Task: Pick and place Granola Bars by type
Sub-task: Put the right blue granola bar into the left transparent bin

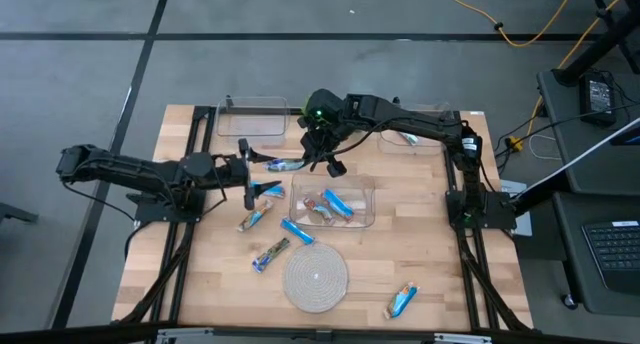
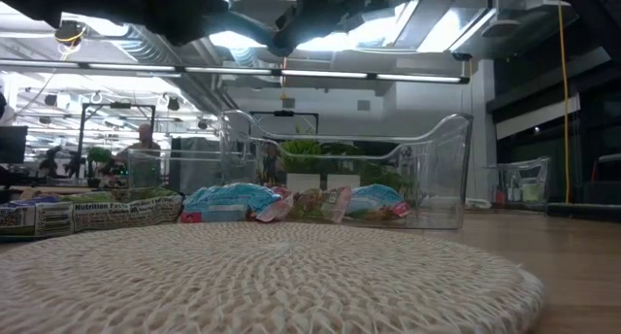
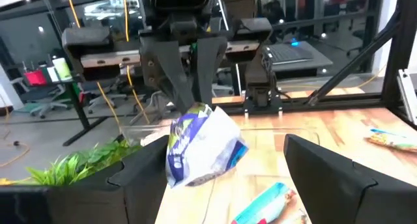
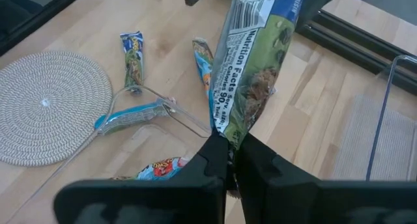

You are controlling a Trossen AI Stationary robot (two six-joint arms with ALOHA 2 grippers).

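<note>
Right gripper (image 4: 228, 160) is clamped on one end of a granola bar (image 4: 254, 61), lifted above the table at 11 o'clock of the middle bin (image 1: 365, 199). Keep the pinch firm and hold it still for the left gripper to take. Left gripper (image 1: 247, 184) is closing on the bar's free end.

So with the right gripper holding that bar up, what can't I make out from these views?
- High view: the print on the held bar is too small.
- Low view: both grippers are cut off by the top edge.
- Right wrist view: the held bar's front is turned away; only its nutrition panel shows.
- High view: prints on bars in the centre bin are too small.
</note>
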